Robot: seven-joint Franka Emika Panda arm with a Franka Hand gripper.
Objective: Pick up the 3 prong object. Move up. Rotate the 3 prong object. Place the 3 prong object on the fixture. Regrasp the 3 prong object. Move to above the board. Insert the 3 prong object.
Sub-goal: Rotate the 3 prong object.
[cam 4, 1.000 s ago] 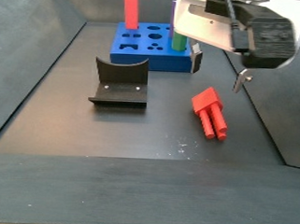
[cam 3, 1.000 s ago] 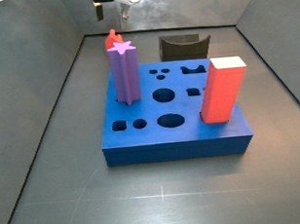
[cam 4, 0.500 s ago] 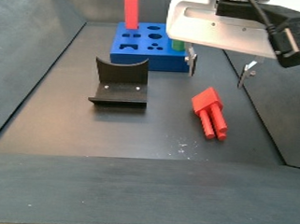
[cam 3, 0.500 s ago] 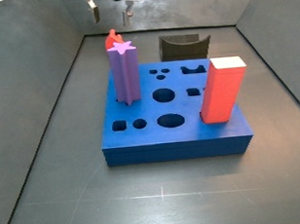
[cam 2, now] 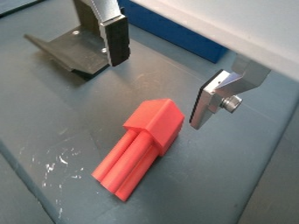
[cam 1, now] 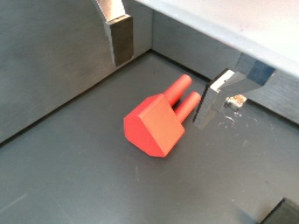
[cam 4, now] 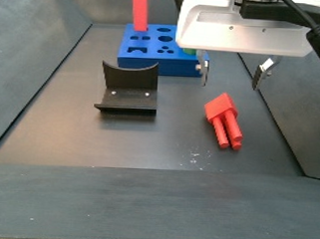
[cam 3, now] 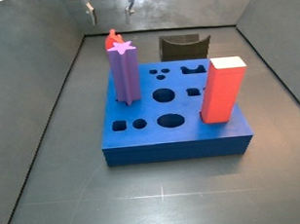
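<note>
The red 3 prong object point(cam 1: 162, 124) lies flat on the dark floor, in both wrist views point(cam 2: 138, 147) and in a side view point(cam 4: 226, 120). My gripper point(cam 4: 234, 75) hangs open above it, one finger on either side, nothing between them point(cam 1: 170, 70) point(cam 2: 163, 70). In a side view only a red tip point(cam 3: 112, 36) shows behind the purple post. The black fixture point(cam 4: 128, 87) stands on the floor beside the object, also seen in a wrist view point(cam 2: 76, 54). The blue board point(cam 3: 180, 116) lies beyond the fixture point(cam 4: 159, 54).
A purple star-topped post point(cam 3: 123, 72) and a red-orange rectangular block point(cam 3: 222, 89) stand in the board. Grey walls enclose the floor; one wall point(cam 1: 198, 39) runs close behind the object.
The gripper has turned about its axis, so both fingers now show in a side view. The red 3 prong object has not moved.
</note>
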